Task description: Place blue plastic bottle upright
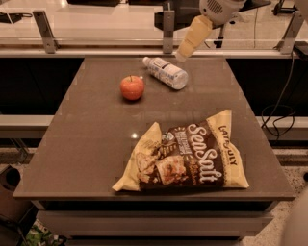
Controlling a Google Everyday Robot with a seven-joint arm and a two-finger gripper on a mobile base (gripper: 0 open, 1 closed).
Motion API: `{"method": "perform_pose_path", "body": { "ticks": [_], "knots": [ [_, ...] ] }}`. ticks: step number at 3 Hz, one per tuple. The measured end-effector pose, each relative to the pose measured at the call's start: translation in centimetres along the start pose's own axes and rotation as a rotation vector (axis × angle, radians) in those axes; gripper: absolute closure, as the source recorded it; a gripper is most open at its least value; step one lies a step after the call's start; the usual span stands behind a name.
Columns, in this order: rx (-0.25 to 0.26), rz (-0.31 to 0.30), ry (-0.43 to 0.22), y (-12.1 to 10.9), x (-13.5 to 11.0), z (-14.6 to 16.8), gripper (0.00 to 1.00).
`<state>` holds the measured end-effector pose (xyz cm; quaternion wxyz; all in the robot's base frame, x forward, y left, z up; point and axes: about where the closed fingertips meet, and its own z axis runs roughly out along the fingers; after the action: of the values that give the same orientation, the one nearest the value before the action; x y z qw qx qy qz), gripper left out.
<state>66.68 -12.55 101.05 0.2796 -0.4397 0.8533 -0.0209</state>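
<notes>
- The cream-coloured gripper [183, 54] hangs over the table's far edge. The white arm [219, 7] that carries it is cut off by the top of the picture.
- Just beside the gripper lies the small blue ribbed plastic bottle [166, 73], its label print too small to read.
- Well in front of the gripper, the yellow-and-brown crinkled snack bag [185, 158] has fine print that cannot be read.
- Far right of the gripper, a pale shape [297, 226] is cut off at the bottom corner, so what it is cannot be told.
</notes>
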Motion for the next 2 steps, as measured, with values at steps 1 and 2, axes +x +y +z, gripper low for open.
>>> {"method": "perform_pose_path", "body": {
  "ticks": [1, 2],
  "knots": [
    [-0.017, 0.032, 0.037, -1.0, -1.6, 2.0, 0.00],
    [-0.037, 0.067, 0.056, -1.2, -2.4, 3.7, 0.00]
  ]
}}
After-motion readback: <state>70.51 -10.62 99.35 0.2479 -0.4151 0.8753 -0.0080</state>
